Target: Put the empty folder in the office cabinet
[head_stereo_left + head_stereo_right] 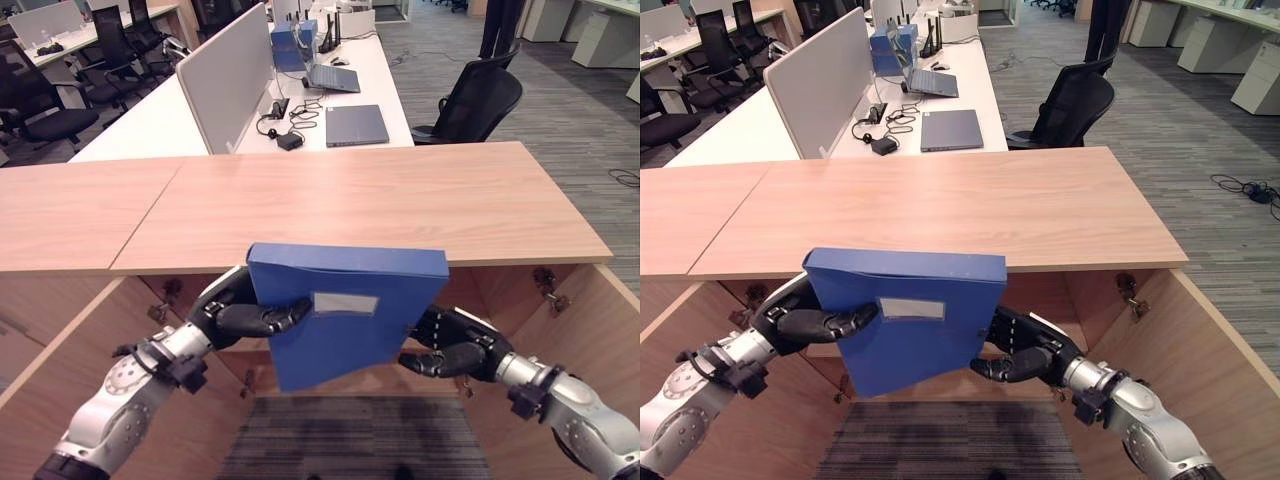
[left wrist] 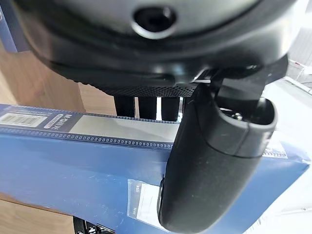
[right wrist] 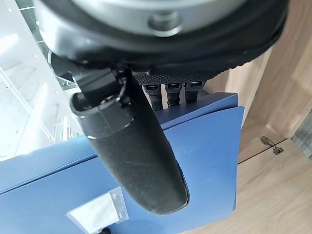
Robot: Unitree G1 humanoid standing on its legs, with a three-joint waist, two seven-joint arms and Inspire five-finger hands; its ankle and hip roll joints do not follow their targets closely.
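Observation:
A blue box folder (image 1: 345, 315) with a pale label pocket hangs in the air in front of the open wooden cabinet (image 1: 360, 200), just below its top board. My left hand (image 1: 240, 308) grips the folder's left edge, thumb (image 2: 214, 165) across the front face and fingers behind. On the folder's right edge sits my right hand (image 1: 455, 345), still open, its thumb (image 3: 131, 151) over the face and its fingers behind. The folder (image 1: 905, 320) is tilted, its lower end towards me.
The cabinet's doors (image 1: 590, 340) stand open on both sides, hinges showing. Beyond the cabinet top lie white desks (image 1: 330, 100) with a grey divider, a laptop, a closed grey notebook and cables. Black office chairs (image 1: 480, 100) stand on the carpet at right and far left.

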